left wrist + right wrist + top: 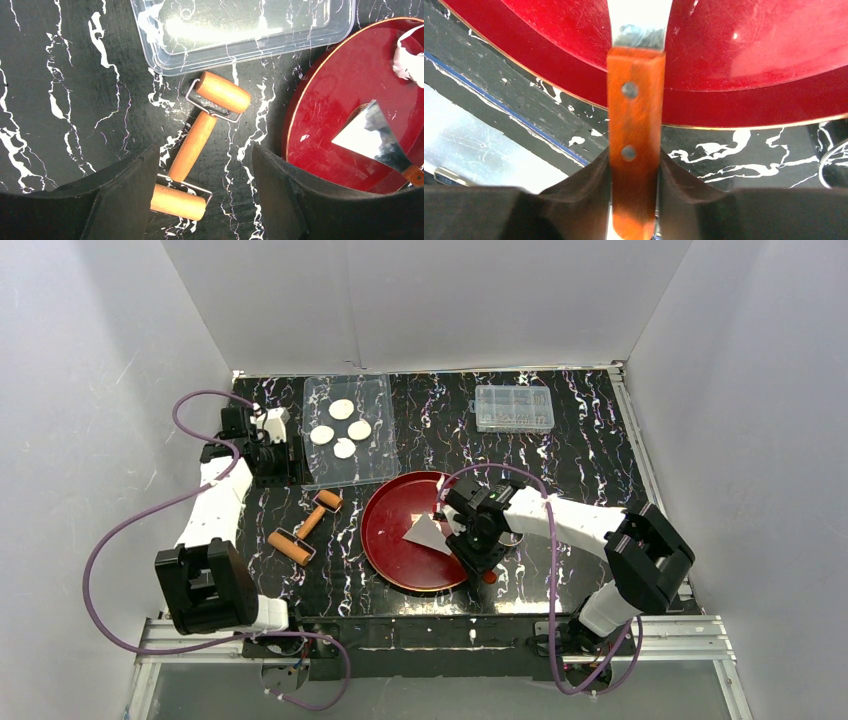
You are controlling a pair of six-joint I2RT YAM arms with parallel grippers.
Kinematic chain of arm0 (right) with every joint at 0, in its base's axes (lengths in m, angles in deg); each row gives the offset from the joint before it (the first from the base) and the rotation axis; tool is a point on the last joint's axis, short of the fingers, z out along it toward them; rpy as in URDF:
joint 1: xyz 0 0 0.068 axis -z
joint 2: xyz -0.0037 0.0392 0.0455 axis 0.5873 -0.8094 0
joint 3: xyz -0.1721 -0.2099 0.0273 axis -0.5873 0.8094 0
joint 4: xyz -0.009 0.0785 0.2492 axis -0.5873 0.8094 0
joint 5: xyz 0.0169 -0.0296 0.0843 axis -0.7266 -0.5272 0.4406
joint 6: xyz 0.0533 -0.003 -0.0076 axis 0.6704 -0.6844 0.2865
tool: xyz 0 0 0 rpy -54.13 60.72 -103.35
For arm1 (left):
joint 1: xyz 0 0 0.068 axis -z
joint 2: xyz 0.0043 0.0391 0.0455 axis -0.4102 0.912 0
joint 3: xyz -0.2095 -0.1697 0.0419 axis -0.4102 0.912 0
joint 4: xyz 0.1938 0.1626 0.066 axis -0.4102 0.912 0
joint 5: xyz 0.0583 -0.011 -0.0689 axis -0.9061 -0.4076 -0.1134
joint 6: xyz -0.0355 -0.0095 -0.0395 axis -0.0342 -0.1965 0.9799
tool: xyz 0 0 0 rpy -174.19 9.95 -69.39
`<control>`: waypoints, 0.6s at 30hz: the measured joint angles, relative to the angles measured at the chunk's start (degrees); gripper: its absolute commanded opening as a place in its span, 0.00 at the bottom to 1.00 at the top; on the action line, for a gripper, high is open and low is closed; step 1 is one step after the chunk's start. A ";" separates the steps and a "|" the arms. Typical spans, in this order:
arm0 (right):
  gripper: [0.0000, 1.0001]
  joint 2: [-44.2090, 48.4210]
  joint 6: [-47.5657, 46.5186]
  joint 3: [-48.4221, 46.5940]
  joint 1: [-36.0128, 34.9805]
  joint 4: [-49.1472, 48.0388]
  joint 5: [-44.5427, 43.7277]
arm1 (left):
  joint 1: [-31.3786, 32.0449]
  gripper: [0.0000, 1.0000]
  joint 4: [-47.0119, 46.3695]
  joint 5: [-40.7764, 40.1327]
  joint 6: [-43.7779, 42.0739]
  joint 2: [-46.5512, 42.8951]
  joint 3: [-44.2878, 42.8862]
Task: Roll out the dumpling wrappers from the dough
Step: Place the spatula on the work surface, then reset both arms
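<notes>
Several dumpling wrappers (340, 430), small white discs, lie in a clear tray (375, 465) at the back left. The ragged white dough (407, 62) sits on the red plate (385, 540); in the top view my right arm hides it. My right gripper (634, 165) is shut on the orange wooden handle of a metal scraper (634, 115), and the scraper blade (428, 532) rests on the plate. My left gripper (205, 150) is open and raised, with nothing held. Below it on the table lies a two-headed wooden roller (200, 145).
A small clear box of parts (514, 407) stands at the back right. The roller (305, 530) lies in front of the tray, to the left of the plate. White walls close in the table on three sides. A purple cable (120, 540) loops by the left arm.
</notes>
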 measured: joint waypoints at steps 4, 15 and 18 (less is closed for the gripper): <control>0.71 0.00 1.66 -0.17 -0.07 0.74 -1.70 | 0.00 0.69 -0.02 0.00 0.00 -1.09 0.09; 0.82 7.48 3.93 -5.60 -0.63 2.21 -7.76 | -0.04 0.86 -0.42 3.19 -1.01 -5.38 2.08; 0.84 16.31 4.72 -5.16 -0.31 -2.32 -12.81 | -0.04 0.92 -0.20 5.57 -1.77 -9.53 2.78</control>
